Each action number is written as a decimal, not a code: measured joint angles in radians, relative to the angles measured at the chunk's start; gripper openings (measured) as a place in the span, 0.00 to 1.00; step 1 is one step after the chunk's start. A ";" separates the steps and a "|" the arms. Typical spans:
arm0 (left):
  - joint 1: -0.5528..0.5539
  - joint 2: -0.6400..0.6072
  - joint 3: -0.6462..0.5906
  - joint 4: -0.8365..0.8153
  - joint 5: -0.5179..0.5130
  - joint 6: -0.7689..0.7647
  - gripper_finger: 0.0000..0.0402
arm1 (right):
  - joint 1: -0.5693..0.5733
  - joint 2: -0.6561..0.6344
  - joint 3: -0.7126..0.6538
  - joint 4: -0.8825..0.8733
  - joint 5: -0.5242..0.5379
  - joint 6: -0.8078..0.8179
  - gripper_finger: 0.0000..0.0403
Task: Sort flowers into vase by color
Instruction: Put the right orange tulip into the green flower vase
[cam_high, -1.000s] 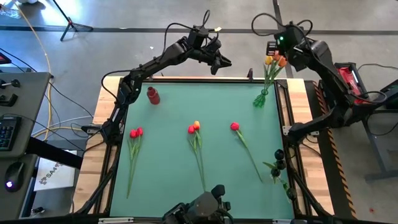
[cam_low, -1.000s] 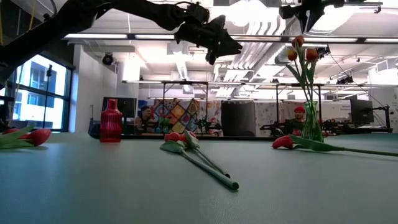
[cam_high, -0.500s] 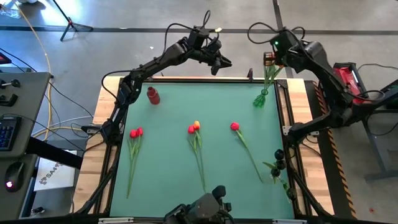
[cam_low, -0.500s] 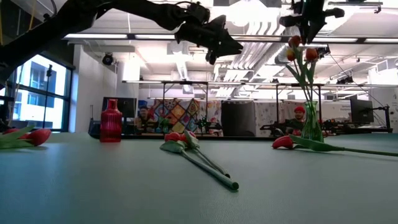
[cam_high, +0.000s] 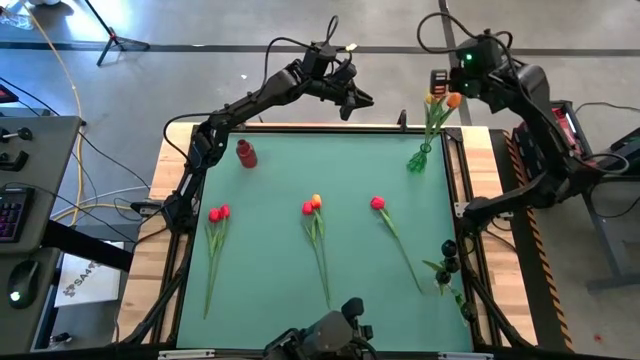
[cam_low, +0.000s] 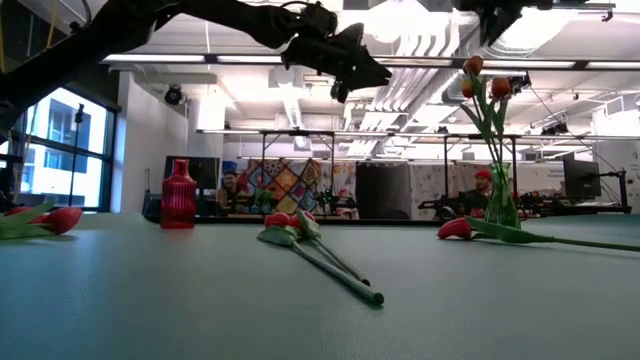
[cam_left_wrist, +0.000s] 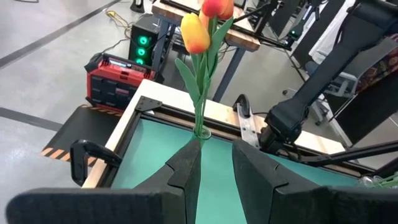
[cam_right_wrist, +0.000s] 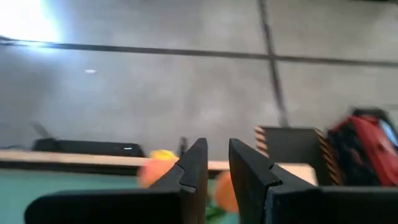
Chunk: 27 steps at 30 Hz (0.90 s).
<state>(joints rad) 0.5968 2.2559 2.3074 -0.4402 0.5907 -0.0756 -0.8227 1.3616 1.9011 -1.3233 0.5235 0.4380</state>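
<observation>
On the counter (cam_high: 300, 160) lie five tulips (cam_high: 316, 235), stems running lengthwise toward the front edge; orange ones stand in the green vase (cam_high: 418, 158). Both claws hover beyond the far edge, empty: left claw (cam_high: 356, 100) slightly parted and nearer the middle tulips, right claw (cam_high: 447, 75) slightly parted above the vase.

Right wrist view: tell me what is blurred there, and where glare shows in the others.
Right wrist view: the orange tulip heads smear into soft blobs, the floor streaks, and glare whitens one corner. Low view: bright ceiling lights wash out the top, leaving the left arm's jaws a dark silhouette. High view: evenly lit, the flat green table mat without glare.
</observation>
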 joint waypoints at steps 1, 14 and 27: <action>0.000 0.000 0.000 0.002 0.000 0.000 0.19 | 0.000 0.000 -0.002 0.022 -0.029 -0.019 0.14; -0.001 0.000 0.000 0.005 -0.005 -0.007 0.19 | -0.031 0.005 -0.127 -0.019 -0.140 -0.063 0.14; -0.001 0.000 0.000 0.005 -0.005 -0.010 0.19 | -0.031 -0.105 -0.127 -0.038 -0.166 -0.083 0.14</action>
<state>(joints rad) 0.5961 2.2562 2.3074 -0.4353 0.5861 -0.0860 -0.8532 1.2568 1.7741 -1.3613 0.3576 0.3554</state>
